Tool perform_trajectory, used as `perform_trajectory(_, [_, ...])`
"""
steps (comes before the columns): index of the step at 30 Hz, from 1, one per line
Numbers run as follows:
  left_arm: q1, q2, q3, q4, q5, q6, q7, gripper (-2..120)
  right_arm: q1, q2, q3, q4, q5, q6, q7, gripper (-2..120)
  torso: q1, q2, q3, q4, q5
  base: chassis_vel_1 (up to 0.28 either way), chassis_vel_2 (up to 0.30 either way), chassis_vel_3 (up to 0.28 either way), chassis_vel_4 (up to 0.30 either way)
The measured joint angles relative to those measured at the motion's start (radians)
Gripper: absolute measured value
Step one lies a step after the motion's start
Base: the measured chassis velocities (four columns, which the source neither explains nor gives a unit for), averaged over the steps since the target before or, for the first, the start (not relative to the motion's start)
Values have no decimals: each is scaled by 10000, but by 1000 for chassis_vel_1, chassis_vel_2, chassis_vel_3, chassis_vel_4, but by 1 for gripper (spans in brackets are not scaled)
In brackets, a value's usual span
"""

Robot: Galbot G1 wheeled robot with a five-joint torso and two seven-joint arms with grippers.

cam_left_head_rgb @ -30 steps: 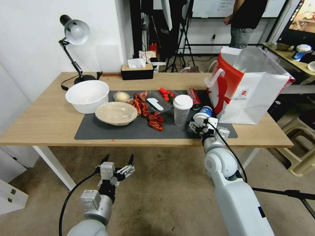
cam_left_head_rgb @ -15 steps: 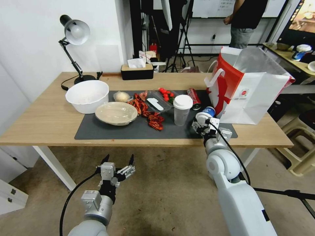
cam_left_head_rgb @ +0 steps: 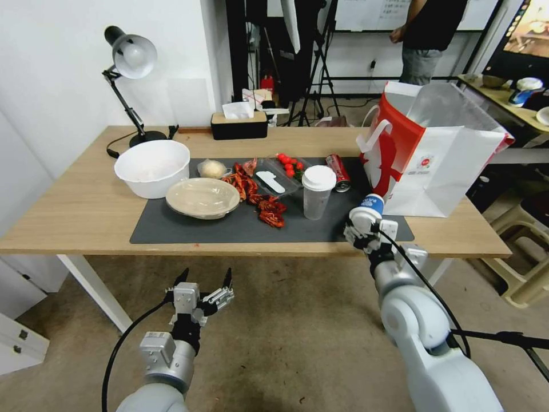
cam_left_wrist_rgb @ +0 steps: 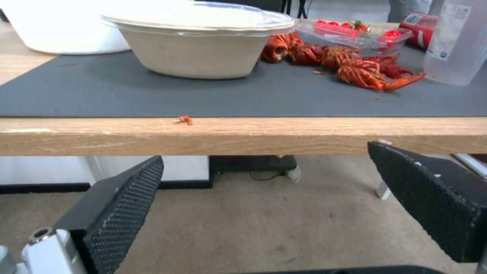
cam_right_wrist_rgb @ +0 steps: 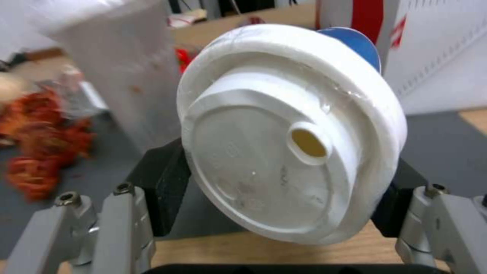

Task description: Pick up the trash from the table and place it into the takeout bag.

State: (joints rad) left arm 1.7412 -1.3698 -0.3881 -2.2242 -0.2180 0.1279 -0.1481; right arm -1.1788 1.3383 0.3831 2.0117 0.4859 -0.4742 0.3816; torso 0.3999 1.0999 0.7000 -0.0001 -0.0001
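Right end effector [cam_left_head_rgb: 362, 230] clamped on the blue-white paper cup [cam_left_head_rgb: 369, 207], lid tipped toward the wrist, raised just in front of the takeout bag [cam_left_head_rgb: 440, 166] at the table [cam_left_head_rgb: 68, 212] edge, presumably for lifting over its rim. Left end effector [cam_left_head_rgb: 201, 284] parked spread wide and empty, in front of the table, well left of the bag.

Your right gripper [cam_left_head_rgb: 361, 230] is clamped on the blue-white paper cup [cam_left_head_rgb: 369, 207] over the tabletop's [cam_left_head_rgb: 86, 212] front edge, with the takeout bag [cam_left_head_rgb: 434, 154] just beyond toward the right end. The clear cup with white lid [cam_left_head_rgb: 317, 191] stands close on its other side. Behind, the red soda can [cam_left_head_rgb: 338, 171] lies near the bag. You have bare tabletop at the front right corner.
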Motion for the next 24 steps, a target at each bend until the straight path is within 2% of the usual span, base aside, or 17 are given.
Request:
perform_trajectory(3, [-4, 7, -21, -6, 0, 0, -12, 100, -633, -231, 155, 480, 75, 45, -220, 67, -1, 0, -1, 0, 2, 0, 0, 0, 0])
perform_trajectory(6, [-14, 15, -24, -26, -10, 0, -14, 100, -1697, -561, 308, 1765, 217, 49, -501, 67, 0, 0, -1, 0, 1, 0, 0, 0, 0])
perform_trajectory(7, [-14, 15, -24, -26, -10, 0, -14, 100, -1697, -561, 308, 1765, 217, 49, -501, 67, 0, 0, -1, 0, 1, 0, 0, 0, 0])
perform_trajectory(9, [-8, 17, -22, -42, -13, -3, -15, 100, -2197, -832, 513, 2948, 219, 146, -836, 67, -1, 0, -1, 0, 1, 0, 0, 0, 0])
perform_trajectory(10, [-4, 13, -22, -51, 1, -11, -23, 100, -2297, -1023, 659, 3470, 216, 303, -992, 67, -1, 0, -1, 0, 0, 0, 0, 0, 0])
perform_trajectory(11, [-4, 13, -22, -51, 1, -11, -23, 100, -2297, -1023, 659, 3470, 216, 303, -992, 67, -1, 0, -1, 0, 0, 0, 0, 0, 0])
perform_trajectory(12, [-3, -37, -22, -50, 106, -68, -30, 100, -2277, -1366, 973, 4059, 238, 524, -1101, 67, -1, 0, -1, 1, 1, 0, 0, 0, 0])
perform_trajectory(15, [12, -138, -27, -52, 196, -70, -14, 100, -2048, -1786, 1454, 4483, 643, 616, -1034, 67, -1, 0, -1, 1, 2, 0, 0, 0, 0])
perform_trajectory(18, [96, -219, -23, -97, 295, -70, 21, 100, -1061, -2503, 2110, 4274, 1632, 768, -922, 67, -1, 1, -1, 1, 2, 0, 0, 0, 0])
perform_trajectory(20, [96, -219, -23, -97, 295, -70, 21, 100, -1061, -2503, 2110, 4274, 1632, 768, -922, 67, -1, 1, -1, 1, 2, 0, 0, 0, 0])
perform_trajectory(21, [122, -227, -23, -110, 310, -70, 40, 100, -21, -2982, 2223, 3626, 2374, 794, -751, 67, 2, 0, 0, 2, 3, 0, 0, 0, 0])
perform_trajectory(24, [134, -222, -34, -116, 310, -70, 48, 100, 845, -3312, 2193, 2973, 3024, 823, -549, 67, 3, 0, 1, 3, 4, 0, 0, 0, 0])
